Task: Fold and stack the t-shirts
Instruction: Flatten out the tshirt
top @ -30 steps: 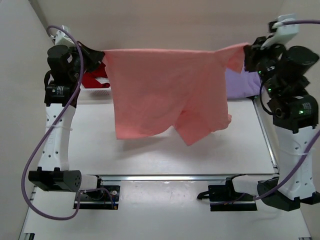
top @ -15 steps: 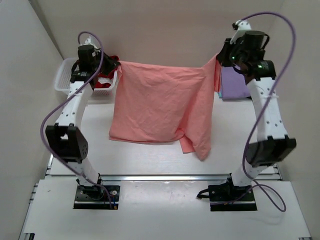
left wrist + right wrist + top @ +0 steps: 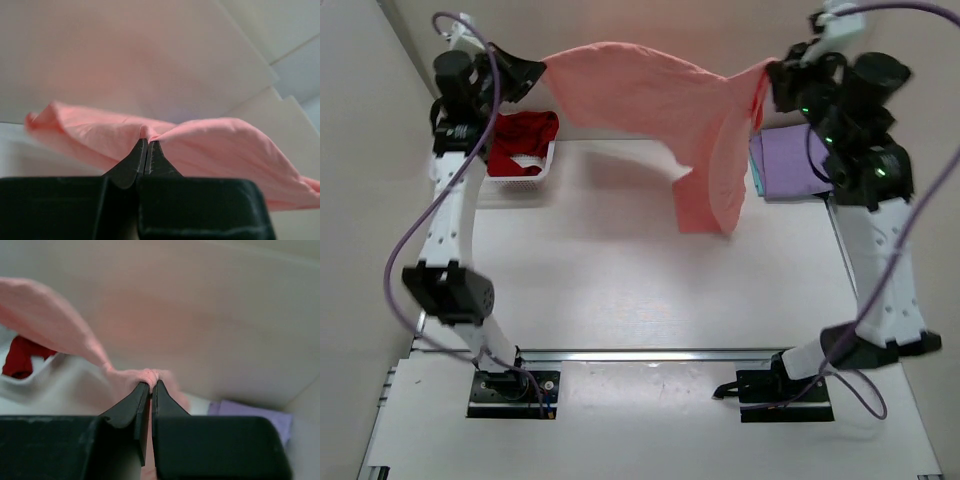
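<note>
The salmon-pink t-shirt [image 3: 660,110] hangs in the air between both grippers, high above the far part of the table, sagging lowest at its right side. My left gripper [image 3: 542,72] is shut on its left corner, seen pinched in the left wrist view [image 3: 146,136]. My right gripper [image 3: 767,80] is shut on its right corner, seen in the right wrist view [image 3: 150,379]. The dark red t-shirt [image 3: 523,140] lies in the white basket [image 3: 512,182] at the far left. The lavender-purple t-shirt [image 3: 790,165] lies folded at the far right, a teal edge [image 3: 756,184] under it.
The white table [image 3: 620,290] stretches below the hanging shirt. Beige walls close in at the back and both sides. The arm bases [image 3: 510,385] sit on the near rail.
Both grippers have swung toward the back wall, carrying the salmon-pink shirt with them. The shirt now billows and bunches toward the right instead of hanging flat.
</note>
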`<state>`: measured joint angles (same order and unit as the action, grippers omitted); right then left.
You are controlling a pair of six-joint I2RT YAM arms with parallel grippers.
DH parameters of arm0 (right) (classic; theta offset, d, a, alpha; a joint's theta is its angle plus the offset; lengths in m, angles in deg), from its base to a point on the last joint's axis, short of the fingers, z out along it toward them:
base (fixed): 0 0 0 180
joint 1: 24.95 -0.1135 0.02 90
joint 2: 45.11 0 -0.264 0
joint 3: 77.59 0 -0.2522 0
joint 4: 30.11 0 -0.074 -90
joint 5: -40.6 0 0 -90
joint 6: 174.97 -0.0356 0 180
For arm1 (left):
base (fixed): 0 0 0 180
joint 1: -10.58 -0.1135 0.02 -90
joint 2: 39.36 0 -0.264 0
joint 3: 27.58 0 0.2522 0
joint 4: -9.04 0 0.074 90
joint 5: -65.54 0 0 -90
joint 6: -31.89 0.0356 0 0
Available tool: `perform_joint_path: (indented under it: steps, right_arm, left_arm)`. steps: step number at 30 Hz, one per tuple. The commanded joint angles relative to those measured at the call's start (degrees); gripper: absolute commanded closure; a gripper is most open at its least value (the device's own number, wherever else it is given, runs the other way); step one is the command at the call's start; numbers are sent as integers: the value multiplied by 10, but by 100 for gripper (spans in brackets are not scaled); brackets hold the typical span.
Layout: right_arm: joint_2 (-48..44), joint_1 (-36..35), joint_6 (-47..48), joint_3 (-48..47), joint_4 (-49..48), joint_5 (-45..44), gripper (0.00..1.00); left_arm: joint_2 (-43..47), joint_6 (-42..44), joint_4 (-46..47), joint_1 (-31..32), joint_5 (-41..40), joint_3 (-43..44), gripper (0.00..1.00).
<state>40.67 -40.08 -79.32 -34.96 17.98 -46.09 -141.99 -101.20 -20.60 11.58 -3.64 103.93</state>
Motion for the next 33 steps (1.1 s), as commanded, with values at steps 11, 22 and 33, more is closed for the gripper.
perform_joint_path:
  steps: [11, 22, 33]
  right_arm:
    - [-195, -63, -127, 439, 69, 15, 100]
    - [-263, -34, -142, 492, 128, 85, 100]
    - [-183, 92, -71, 158, 115, 173, 100]
  left_arm:
    - [291, -11, 14, 0, 1, -631, 100]
    - [319, -5, -9, 0, -55, -601, 100]
    - [383, 3, 19, -6, -65, -402, 100]
